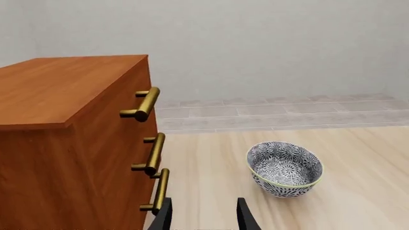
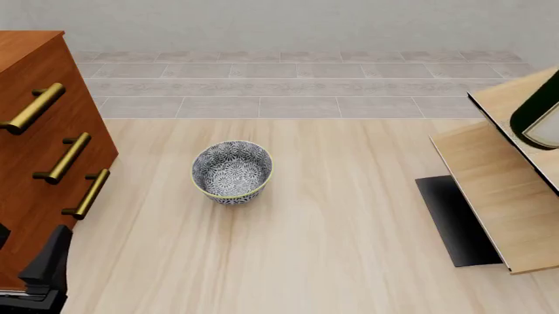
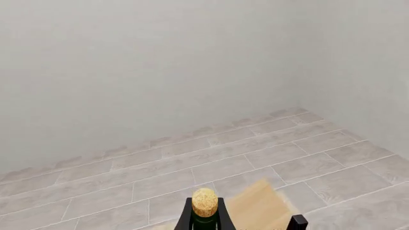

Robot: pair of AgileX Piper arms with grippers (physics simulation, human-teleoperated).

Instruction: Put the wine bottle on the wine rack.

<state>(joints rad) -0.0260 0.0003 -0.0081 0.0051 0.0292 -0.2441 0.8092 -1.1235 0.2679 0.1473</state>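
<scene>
The wine bottle (image 3: 204, 203) shows its tan cork and dark green neck in the right wrist view. My right gripper (image 3: 204, 213) is shut on that neck, one black finger on each side. In the front view only part of the bottle (image 2: 546, 131), dark glass with a white label, shows at the right edge, above the pale-wood wine rack (image 2: 498, 190). The right gripper itself is outside that view. A slanted rack panel (image 3: 259, 206) lies just beyond the bottle. My left gripper (image 1: 204, 215) is open and holds nothing, low beside the cabinet; it sits at the front view's lower left (image 2: 48, 261).
A reddish-brown cabinet (image 2: 18, 59) with brass handles (image 1: 147, 103) stands at the left. A blue-white patterned bowl (image 2: 232, 171) sits on the wooden table, also seen in the left wrist view (image 1: 284, 167). The rack's black base (image 2: 454, 219) lies flat at the right.
</scene>
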